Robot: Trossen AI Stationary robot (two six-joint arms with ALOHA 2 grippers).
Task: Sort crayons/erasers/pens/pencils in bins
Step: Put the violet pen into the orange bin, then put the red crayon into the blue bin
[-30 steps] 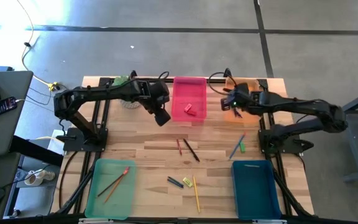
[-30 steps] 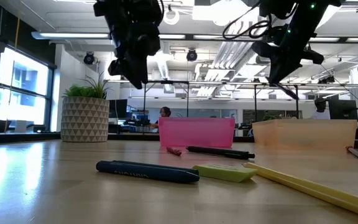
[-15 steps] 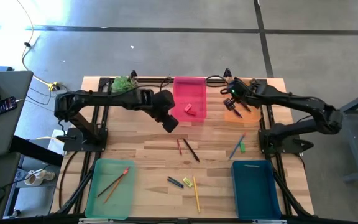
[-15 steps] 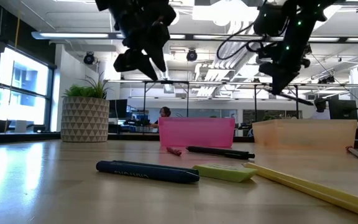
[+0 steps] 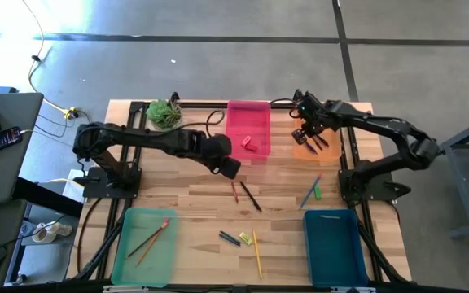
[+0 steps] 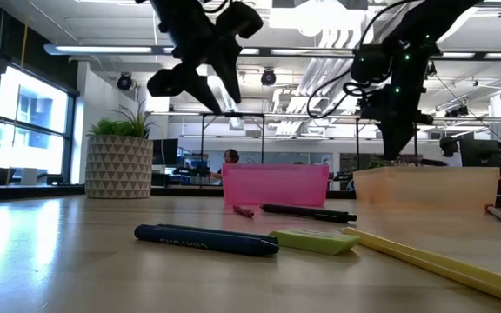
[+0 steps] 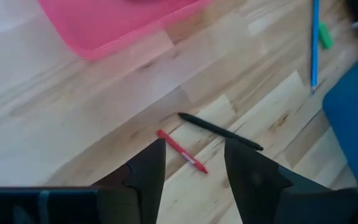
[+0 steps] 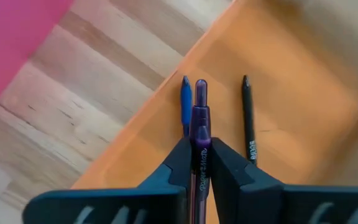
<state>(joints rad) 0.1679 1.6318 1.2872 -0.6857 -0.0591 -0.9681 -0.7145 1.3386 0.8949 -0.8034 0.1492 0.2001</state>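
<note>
Purple pen (image 8: 199, 118) clamped in right end effector (image 8: 197, 163) — over orange bin (image 8: 303, 81)

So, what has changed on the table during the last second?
The left gripper, open and empty, moved from beside the pink bin out toward the red crayon. The right gripper, shut on the purple pen, moved further over the orange bin. The loose items and bins stayed put.

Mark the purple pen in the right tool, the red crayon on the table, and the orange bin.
purple pen (image 8: 200, 121), right wrist view, on its barrel.
red crayon (image 7: 181, 151), left wrist view, mid-length.
orange bin (image 8: 303, 106), right wrist view, bare floor.
</note>
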